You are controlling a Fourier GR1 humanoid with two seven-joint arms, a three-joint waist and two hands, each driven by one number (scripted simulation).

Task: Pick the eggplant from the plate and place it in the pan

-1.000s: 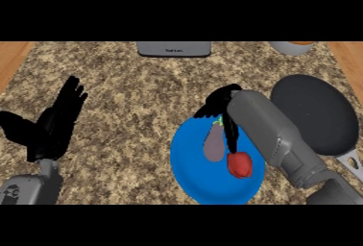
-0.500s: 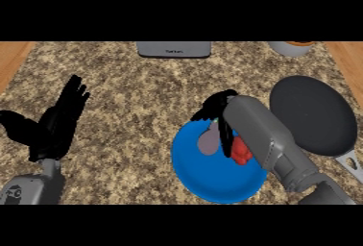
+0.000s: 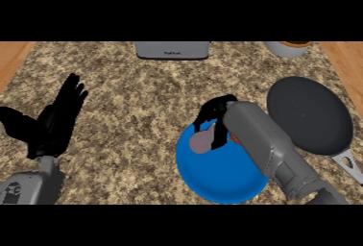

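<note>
The eggplant (image 3: 203, 142), a dull grey-purple lump, lies on the upper left part of the blue plate (image 3: 220, 180). My right hand (image 3: 215, 108) comes down over it from the right. Its fingers curl down the eggplant's far and left side and its thumb runs down the right side, so the eggplant sits between them, its top hidden. The dark round pan (image 3: 309, 115) lies to the right of the plate, handle toward the lower right. My left hand (image 3: 56, 120) rests open at the left edge, fingers up.
A red item (image 3: 236, 140) on the plate peeks out beside my right forearm. A grey appliance (image 3: 172, 49) stands at the counter's back edge, and a pale cup (image 3: 289, 48) at the back right. Wooden strips border the counter at both sides.
My right hand has moved down and left onto the eggplant, its fingers closing round it. The forearm now hides most of the red item. The left hand has not moved.
</note>
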